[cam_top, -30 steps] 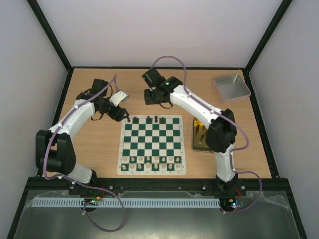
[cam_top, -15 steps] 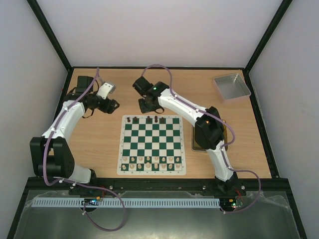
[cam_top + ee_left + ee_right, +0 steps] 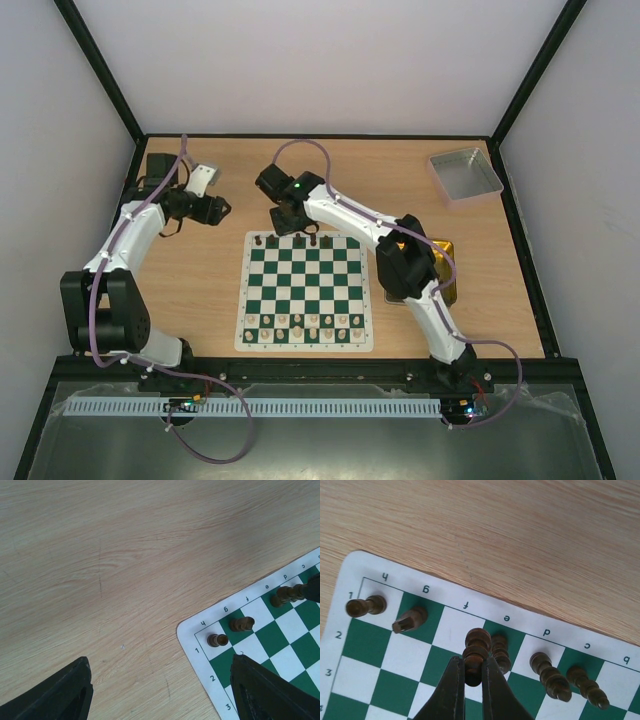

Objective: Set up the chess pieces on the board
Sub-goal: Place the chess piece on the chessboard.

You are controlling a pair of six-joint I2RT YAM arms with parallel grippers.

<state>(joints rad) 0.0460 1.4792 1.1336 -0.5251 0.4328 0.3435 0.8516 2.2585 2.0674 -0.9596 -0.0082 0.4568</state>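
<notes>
While pinching a dark brown chess piece (image 3: 476,652) between the narrowed fingers of the right gripper (image 3: 472,682), hovers at the f column on the far edge of the board (image 3: 367,645). Flanked there by five more dark pieces (image 3: 410,620): h and g toward the far-left corner, e, d and c on the other side. Beyond that corner, over bare table (image 3: 125,555), holds the left gripper (image 3: 160,667) spread wide, gripping nothing. Along the board's near edge, cream pieces (image 3: 305,325).

White arms (image 3: 345,212), black joints (image 3: 405,265), looping purple cables (image 3: 300,143)
</notes>
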